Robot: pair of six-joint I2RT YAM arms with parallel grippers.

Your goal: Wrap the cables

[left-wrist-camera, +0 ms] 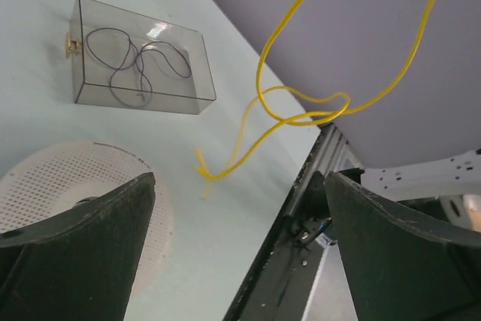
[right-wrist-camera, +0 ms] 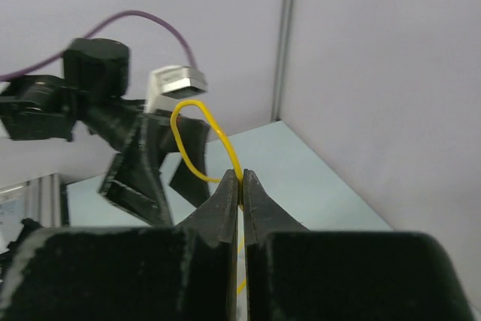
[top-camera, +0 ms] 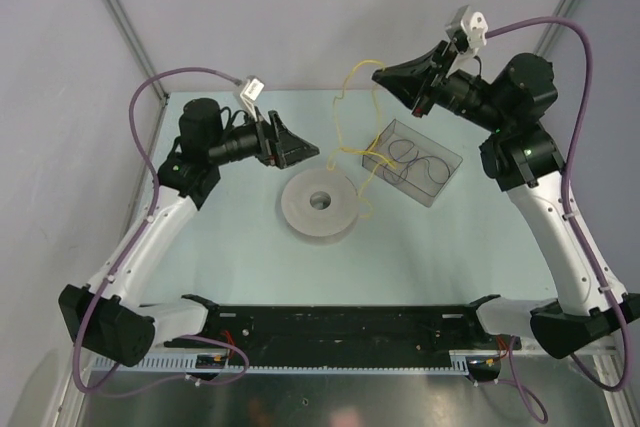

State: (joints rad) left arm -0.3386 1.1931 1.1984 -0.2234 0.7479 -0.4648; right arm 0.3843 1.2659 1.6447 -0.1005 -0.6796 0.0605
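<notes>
A thin yellow cable (top-camera: 352,117) hangs in loose loops from my right gripper (top-camera: 382,74), which is raised above the table's far side and shut on it. In the right wrist view the cable (right-wrist-camera: 197,140) arcs up out of the closed fingertips (right-wrist-camera: 241,178). The cable's lower end hangs clear of the table. In the left wrist view the cable (left-wrist-camera: 301,110) hangs ahead in mid-air. My left gripper (top-camera: 305,152) is open and empty, above the spool's (left-wrist-camera: 68,178) left side.
A clear plastic box (top-camera: 412,162) holding a thin dark cable (left-wrist-camera: 135,65) sits right of the spool. Grey walls stand close behind the table. A black rail (top-camera: 340,322) runs along the near edge.
</notes>
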